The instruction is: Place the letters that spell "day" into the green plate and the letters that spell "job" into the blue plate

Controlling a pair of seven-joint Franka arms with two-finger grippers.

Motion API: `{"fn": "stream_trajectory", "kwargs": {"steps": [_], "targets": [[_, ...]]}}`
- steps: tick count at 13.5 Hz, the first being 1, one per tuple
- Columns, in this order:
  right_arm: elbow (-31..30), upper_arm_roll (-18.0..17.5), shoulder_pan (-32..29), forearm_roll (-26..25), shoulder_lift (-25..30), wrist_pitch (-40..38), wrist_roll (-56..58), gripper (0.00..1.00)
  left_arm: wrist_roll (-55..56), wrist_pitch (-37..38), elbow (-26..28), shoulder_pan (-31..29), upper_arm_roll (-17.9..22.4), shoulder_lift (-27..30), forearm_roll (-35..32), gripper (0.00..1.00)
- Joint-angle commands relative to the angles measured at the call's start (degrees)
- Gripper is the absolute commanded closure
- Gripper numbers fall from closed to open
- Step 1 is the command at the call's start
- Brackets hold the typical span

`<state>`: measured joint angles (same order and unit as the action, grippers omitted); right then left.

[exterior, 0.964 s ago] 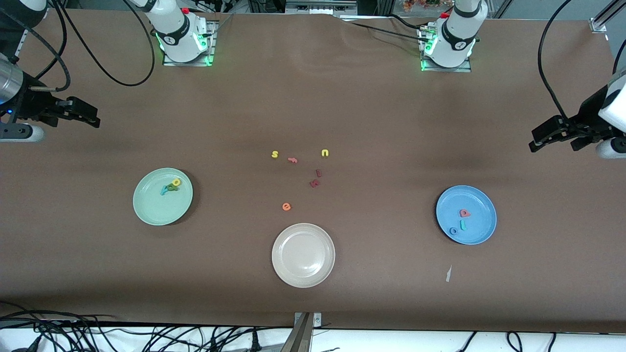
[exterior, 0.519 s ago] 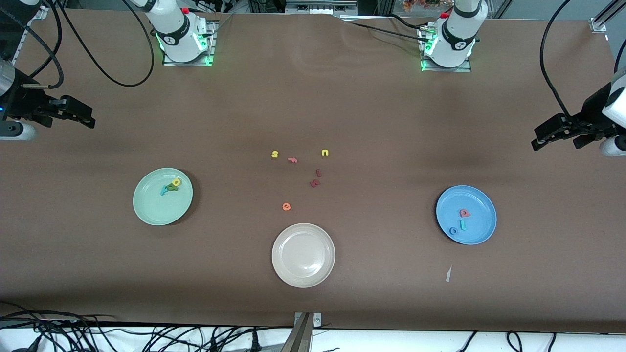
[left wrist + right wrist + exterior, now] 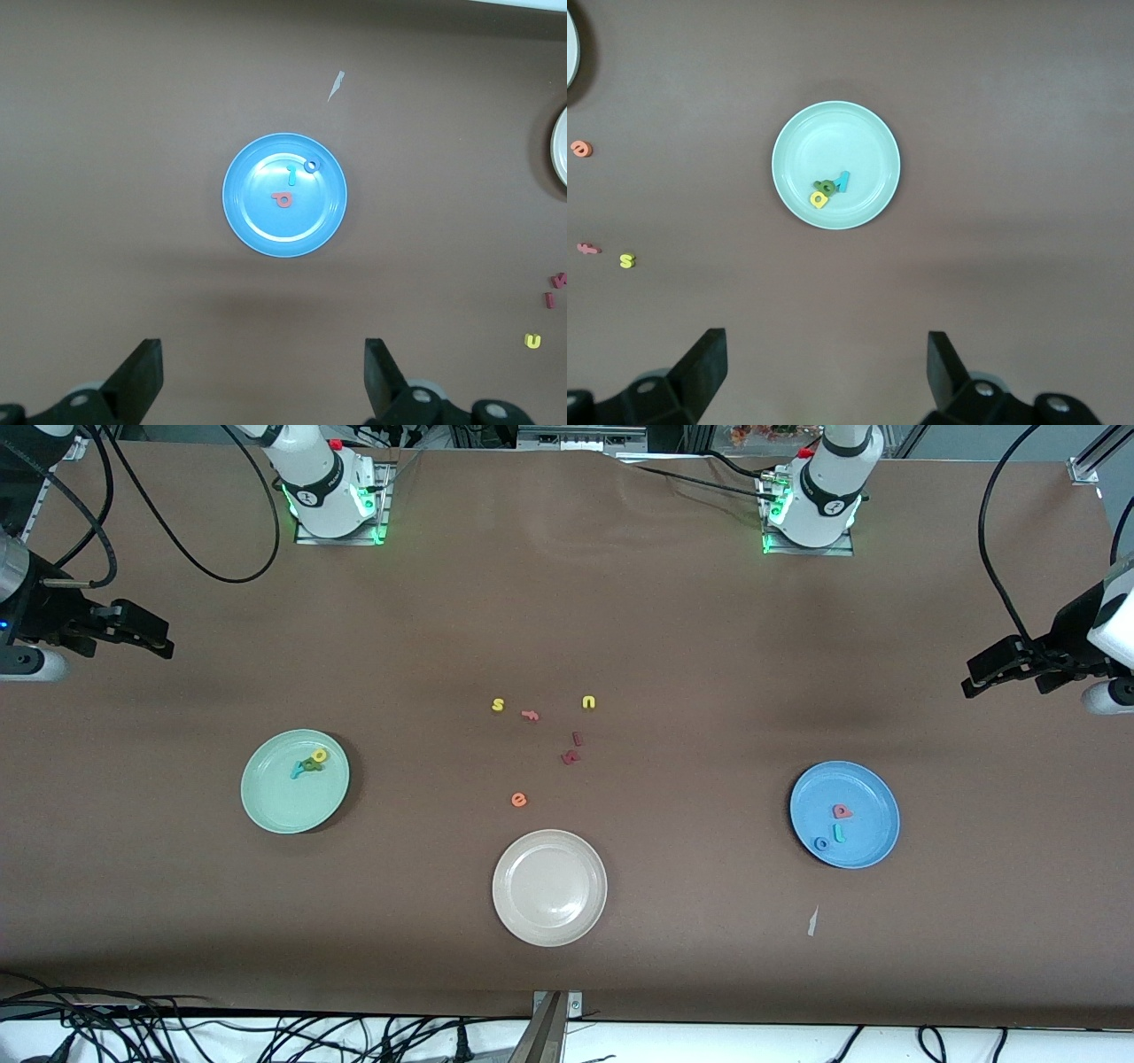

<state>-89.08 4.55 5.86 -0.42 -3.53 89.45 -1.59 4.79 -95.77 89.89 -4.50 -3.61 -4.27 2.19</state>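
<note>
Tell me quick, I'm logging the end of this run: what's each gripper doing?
Left gripper: open, holding nothing, over bare table at its own end.
Right gripper: open, holding nothing, over bare table at its own end.

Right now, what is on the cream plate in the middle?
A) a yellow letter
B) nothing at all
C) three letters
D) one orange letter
B: the cream plate shows only its bare surface, while the orange e lies on the table just farther from the front camera, and the sorted letters sit in the green plate and the blue plate.
</note>
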Motion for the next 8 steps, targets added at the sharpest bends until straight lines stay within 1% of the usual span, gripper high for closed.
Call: {"fn": "stream_trajectory", "kwargs": {"steps": [1, 8], "targets": [[1.4, 0.0, -0.1, -0.5, -0.6, -0.3, 0.1, 0.0, 0.5, 0.6, -0.1, -0.2, -0.1, 0.2, 0.1, 0.0], [1.5, -0.1, 0.0, -0.5, -0.6, -0.3, -0.1, 0.0, 0.0, 0.7, -0.5, -0.2, -0.1, -0.5, 0.3, 0.0]]}}
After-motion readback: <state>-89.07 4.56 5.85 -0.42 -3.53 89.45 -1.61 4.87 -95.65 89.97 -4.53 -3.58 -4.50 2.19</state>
